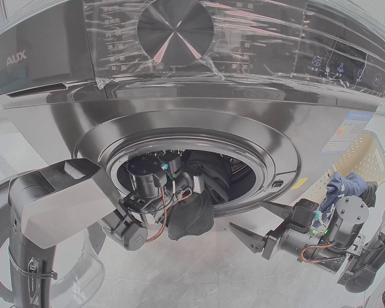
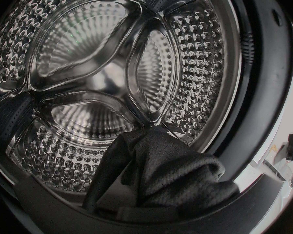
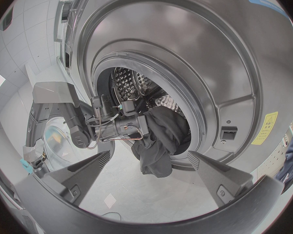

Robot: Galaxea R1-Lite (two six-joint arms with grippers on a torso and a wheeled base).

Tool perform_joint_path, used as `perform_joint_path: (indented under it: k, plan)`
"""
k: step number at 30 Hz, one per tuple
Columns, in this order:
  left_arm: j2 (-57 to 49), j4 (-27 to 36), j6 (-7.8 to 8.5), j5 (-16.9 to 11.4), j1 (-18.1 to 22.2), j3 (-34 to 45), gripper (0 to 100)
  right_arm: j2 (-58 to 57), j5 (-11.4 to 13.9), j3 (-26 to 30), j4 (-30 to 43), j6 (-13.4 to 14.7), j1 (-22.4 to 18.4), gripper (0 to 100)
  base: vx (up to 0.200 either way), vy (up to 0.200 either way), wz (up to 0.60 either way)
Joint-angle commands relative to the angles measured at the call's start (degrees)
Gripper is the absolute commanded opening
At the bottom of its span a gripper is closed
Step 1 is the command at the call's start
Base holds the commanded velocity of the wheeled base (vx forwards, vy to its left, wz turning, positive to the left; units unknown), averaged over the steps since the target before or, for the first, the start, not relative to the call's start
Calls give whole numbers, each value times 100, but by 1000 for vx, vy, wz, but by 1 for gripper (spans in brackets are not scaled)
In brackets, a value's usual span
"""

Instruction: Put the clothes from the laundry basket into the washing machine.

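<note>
The washing machine (image 1: 192,120) stands with its round opening uncovered. A black garment (image 1: 192,214) hangs over the lower rim, half inside the steel drum (image 2: 88,49) and half outside. My left gripper (image 1: 195,184) is at the mouth of the drum, buried in that black garment (image 2: 166,173). My right gripper (image 1: 248,214) hovers open and holds nothing, low in front of the machine, to the right of the opening. From the right wrist view the black garment (image 3: 159,137) droops past the seal. A blue garment (image 1: 344,187) lies on the laundry basket (image 1: 368,155), behind my right arm.
The machine's glass door (image 1: 85,270) is swung open at the lower left, beside my left arm. Pale tiled floor (image 1: 209,274) lies below the opening. The cream perforated basket stands against the machine's right side.
</note>
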Motion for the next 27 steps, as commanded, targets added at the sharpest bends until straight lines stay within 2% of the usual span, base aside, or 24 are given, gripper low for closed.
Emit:
perform_joint_path:
  k: [1,2,5,15,16,21,22,27]
  plan:
    - [418,405,66,215,163,-895,0,45,-2,1,-3,-1,4,100,0,0,0]
    - [550,580,119,347,260,-1264,0,45,-2,1,-3,-1,4,100,0,0,0]
    - [708,783,119,461,356,-1730,0,45,-2,1,-3,-1,4,100,0,0,0]
    - [690,862,93,602,348,-2020,0,115,7,1,-3,-1,4,100,0,0,0]
    - [673,870,93,646,348,-2011,100,115,-2,1,-3,-1,4,100,0,0,0]
    - [620,932,49,672,321,-1897,100,115,7,-8,-3,-1,4,100,0,0,0]
    - [383,1354,40,725,286,-1536,100,115,7,1,-3,-1,4,100,0,0,0]
    - [198,1802,-13,716,207,-1194,100,115,7,-17,-3,-1,13,100,0,0,0]
